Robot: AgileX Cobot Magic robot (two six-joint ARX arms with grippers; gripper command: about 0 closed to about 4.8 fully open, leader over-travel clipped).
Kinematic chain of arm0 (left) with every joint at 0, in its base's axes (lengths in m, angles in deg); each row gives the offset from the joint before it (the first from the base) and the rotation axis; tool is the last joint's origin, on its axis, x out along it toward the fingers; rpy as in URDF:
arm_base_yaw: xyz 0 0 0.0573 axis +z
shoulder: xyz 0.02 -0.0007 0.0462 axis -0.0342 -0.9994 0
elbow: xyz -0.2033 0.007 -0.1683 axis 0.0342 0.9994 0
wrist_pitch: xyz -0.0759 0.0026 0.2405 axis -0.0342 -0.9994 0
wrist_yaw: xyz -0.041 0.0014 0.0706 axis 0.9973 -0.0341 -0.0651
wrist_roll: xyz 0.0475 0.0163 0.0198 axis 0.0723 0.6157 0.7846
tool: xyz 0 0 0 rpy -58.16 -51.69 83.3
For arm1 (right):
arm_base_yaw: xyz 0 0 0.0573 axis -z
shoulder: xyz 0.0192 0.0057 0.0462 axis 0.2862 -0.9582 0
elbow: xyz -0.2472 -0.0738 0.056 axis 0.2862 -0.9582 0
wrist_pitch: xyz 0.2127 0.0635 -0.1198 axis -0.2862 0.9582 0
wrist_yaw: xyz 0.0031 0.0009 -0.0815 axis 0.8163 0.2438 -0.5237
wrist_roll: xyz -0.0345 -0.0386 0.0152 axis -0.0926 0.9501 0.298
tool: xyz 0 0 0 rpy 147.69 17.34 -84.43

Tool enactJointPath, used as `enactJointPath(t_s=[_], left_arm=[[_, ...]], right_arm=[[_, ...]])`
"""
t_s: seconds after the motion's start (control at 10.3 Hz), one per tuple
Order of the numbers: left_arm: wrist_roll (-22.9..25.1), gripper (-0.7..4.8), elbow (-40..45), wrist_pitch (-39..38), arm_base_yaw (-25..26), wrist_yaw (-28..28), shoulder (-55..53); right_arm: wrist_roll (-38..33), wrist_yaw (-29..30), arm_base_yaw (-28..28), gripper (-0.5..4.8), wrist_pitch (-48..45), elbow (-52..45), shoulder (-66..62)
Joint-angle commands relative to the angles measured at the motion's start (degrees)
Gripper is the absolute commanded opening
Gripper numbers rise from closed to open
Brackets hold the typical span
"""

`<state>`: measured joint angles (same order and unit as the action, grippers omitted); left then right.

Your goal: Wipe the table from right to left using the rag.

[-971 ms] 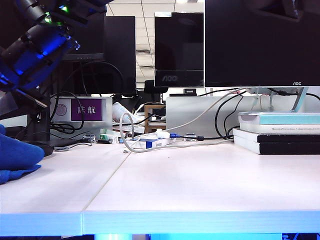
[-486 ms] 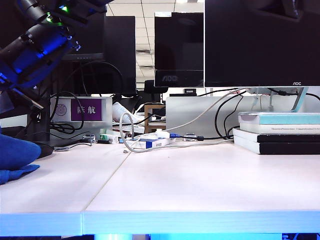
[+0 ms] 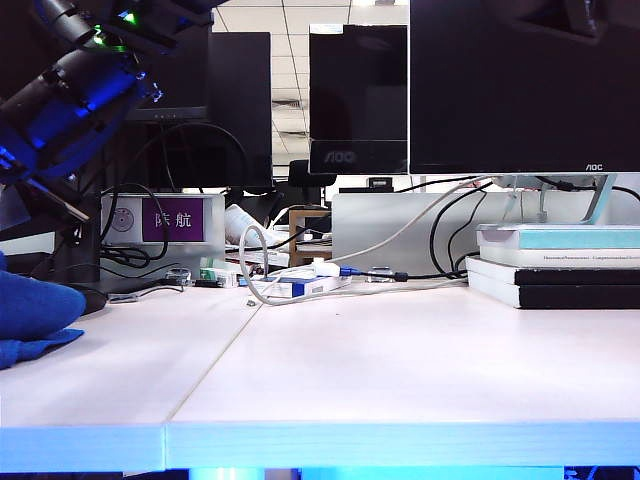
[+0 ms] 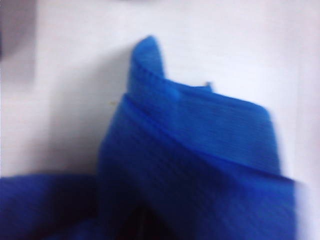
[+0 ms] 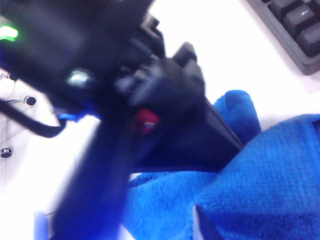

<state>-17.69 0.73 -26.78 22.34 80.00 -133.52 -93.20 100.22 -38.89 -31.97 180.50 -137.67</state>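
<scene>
Two arms are on the rig, but only the left one shows in the exterior view, reaching down at the far left edge of frame. The rag (image 3: 35,320) lies bunched on the desk (image 3: 400,370) at that far left edge, just in front of a black mouse (image 3: 92,297) and well apart from the stacked books (image 3: 560,265) on the right. Left end effector (image 4: 145,220): buried in blue cloth in its wrist view, fingers not visible; cannot tell whether it is clamped on the rag or merely pressing it. Right end effector: cannot tell how far it stands open; its wrist camera shows the other arm's dark hardware over the rag (image 5: 260,185), with a keyboard (image 5: 292,30) corner nearby; reckoned to be holding nothing. Judgement: the wipe stroke looks at or near its leftward end, since the cloth sits at the left limit of the visible desk. Next move likely calls for finishing the stroke and lifting off without dragging the rag into the mouse.
</scene>
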Motion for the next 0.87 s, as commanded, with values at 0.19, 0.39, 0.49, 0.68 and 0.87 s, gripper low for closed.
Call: enactJointPath(t_s=[0.19,0.39,0.49,0.68,0.87], left_arm=[[-0.70,-0.06,0.00,0.52,-0.04,-0.68,-6.01],[-0.66,-0.06,0.00,0.55,-0.35,-0.85,-10.08],[-0.66,-0.06,0.00,0.61,-0.42,-2.19,-10.80],[-0.66,-0.06,0.00,0.96,-0.39,-5.46,-10.88],[-0.66,-0.06,0.00,1.20,-0.39,-6.40,-10.93]], right_arm=[[1.46,1.22,-0.13,2.60,0.35,0.33,0.33],[1.46,1.22,-0.07,2.60,0.28,0.33,0.37],[1.44,1.33,0.07,2.60,0.31,0.35,0.74],[1.44,1.36,0.37,2.61,0.28,0.35,2.43],[1.44,1.29,0.74,2.61,0.13,0.35,4.15]])
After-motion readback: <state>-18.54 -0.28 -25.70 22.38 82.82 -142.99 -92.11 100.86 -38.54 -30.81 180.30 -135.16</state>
